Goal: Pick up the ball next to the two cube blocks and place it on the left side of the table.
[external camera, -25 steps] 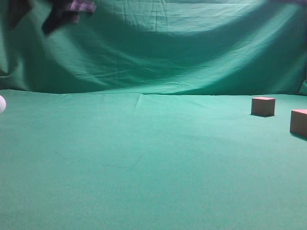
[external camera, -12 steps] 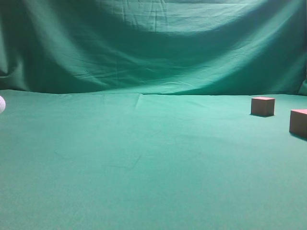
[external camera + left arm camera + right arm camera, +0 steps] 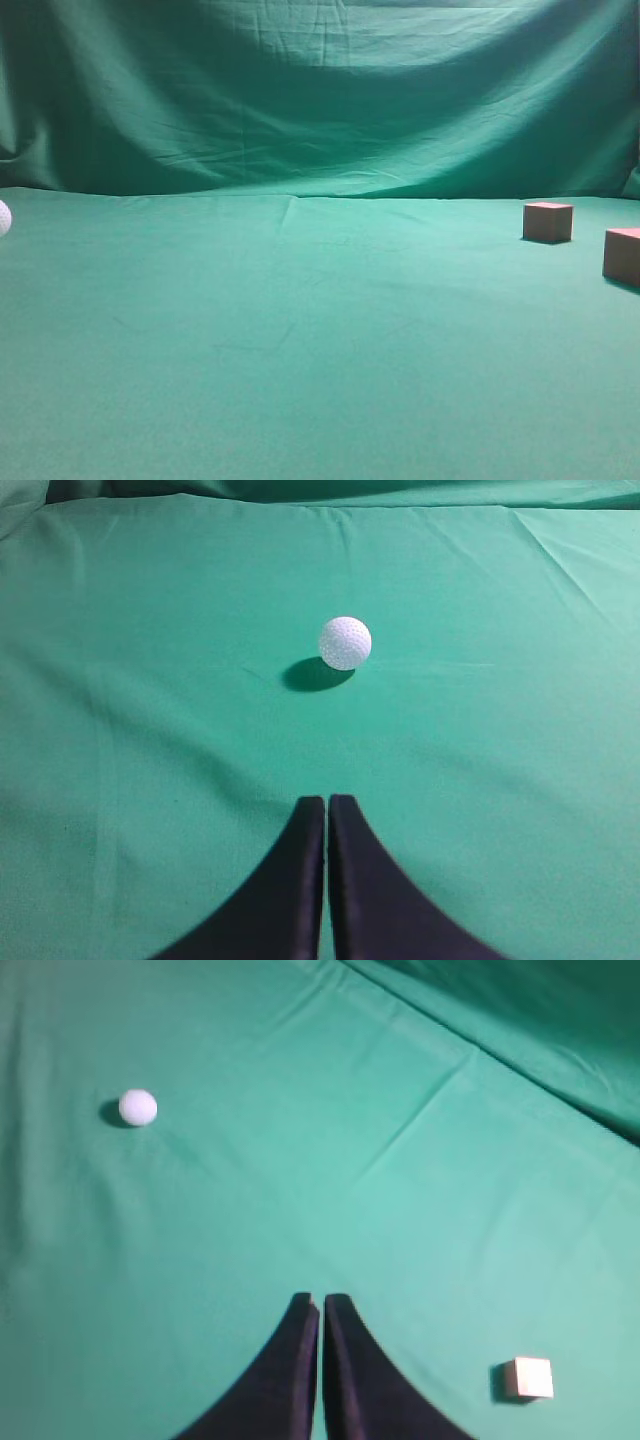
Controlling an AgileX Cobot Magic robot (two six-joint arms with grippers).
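Note:
The white dimpled ball (image 3: 3,217) lies on the green table (image 3: 300,330) at the far left edge of the exterior view. It also shows in the left wrist view (image 3: 345,643), ahead of my left gripper (image 3: 327,802), which is shut and empty. In the right wrist view the ball (image 3: 138,1107) lies far to the upper left of my right gripper (image 3: 321,1302), also shut and empty. The two reddish-brown cubes (image 3: 548,221) (image 3: 623,255) stand at the far right. One cube (image 3: 531,1377) shows pale at the lower right of the right wrist view.
A draped green backdrop (image 3: 320,100) rises behind the table. Folds in the cloth (image 3: 420,1110) run across the surface. Neither arm shows in the exterior view.
One second ago a dark arm showed at the top left of the exterior view; it has left the frame. The ball and cubes have not moved.

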